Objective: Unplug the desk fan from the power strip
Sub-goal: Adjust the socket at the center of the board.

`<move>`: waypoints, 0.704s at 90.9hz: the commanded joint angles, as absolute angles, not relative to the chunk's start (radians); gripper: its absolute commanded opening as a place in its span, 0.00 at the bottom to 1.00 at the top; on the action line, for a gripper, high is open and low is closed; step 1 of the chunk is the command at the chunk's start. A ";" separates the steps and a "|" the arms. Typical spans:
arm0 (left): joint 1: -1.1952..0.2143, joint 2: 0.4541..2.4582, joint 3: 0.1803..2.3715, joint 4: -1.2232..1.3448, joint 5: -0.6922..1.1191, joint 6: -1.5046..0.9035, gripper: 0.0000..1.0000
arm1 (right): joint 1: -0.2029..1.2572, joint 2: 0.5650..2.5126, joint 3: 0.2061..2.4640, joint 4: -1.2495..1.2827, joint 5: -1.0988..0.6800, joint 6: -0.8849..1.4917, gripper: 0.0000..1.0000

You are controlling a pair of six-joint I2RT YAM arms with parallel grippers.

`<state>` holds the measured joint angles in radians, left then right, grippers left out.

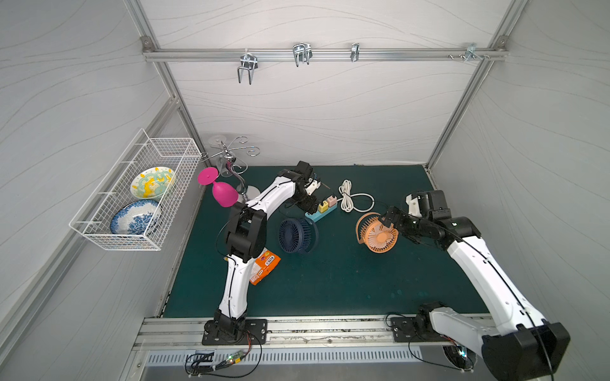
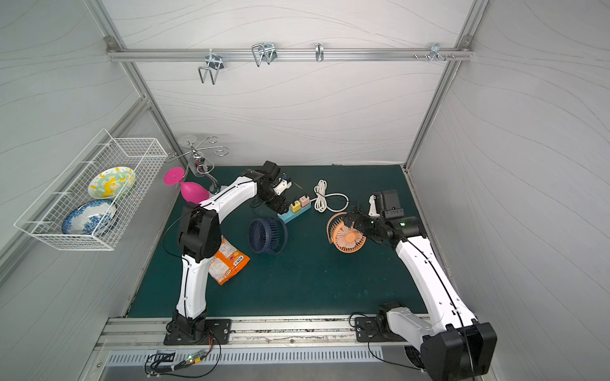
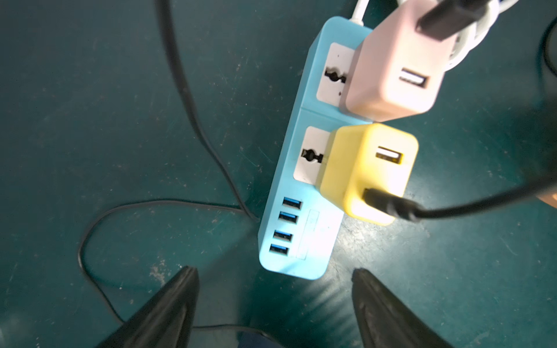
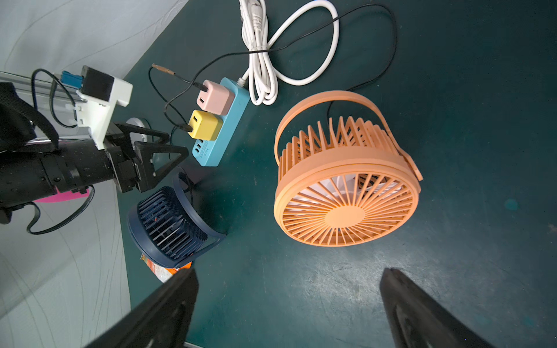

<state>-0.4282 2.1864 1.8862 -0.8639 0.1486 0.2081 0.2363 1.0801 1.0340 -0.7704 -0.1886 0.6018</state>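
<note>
Nothing unplugged yet, judging by the plugs. The power strip [image 1: 321, 213] lies mid-tabletop, far of the navy fan [image 1: 297, 235], w/ the yellow adapter [image 3: 369, 173] and pink adapter [image 3: 394, 67] both seated in its sockets, black cables still in both. Left pincer [image 3: 274, 307] hangs just beside the strip's USB end, jaws apart, holding nothing. Right pincer [image 4: 286, 310] hovers by the orange fan [image 4: 346, 177], jaws wide apart, empty. Left to do: grip and pull the right plug. Hard to tell which cable serves which fan; cables cross, partly hidden behind adapters.
</note>
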 commanded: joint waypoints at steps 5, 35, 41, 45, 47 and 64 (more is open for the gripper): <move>-0.430 2.214 1.881 -0.853 0.204 0.227 0.86 | 0.236 1.085 1.031 -0.767 -0.194 0.595 0.99; -0.433 2.273 1.898 -0.861 0.192 0.248 0.86 | 0.221 1.092 1.033 -0.768 -0.206 0.589 0.98; -0.433 2.281 1.898 -0.854 0.177 0.248 0.86 | 0.220 1.091 1.032 -0.767 -0.212 0.589 0.98; -0.434 2.288 1.903 -0.851 0.166 0.246 0.86 | 0.221 1.091 1.032 -0.767 -0.214 0.589 0.98; -0.435 2.290 1.905 -0.849 0.164 0.246 0.86 | 0.221 1.090 1.032 -0.767 -0.215 0.589 0.98; -0.450 2.314 1.909 -0.843 0.169 0.240 0.86 | 0.212 1.086 1.027 -0.770 -0.214 0.588 0.98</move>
<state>-0.4351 2.2814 1.8824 -0.8543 0.1738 0.2325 0.2226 1.0859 1.0340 -0.7704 -0.2012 0.6010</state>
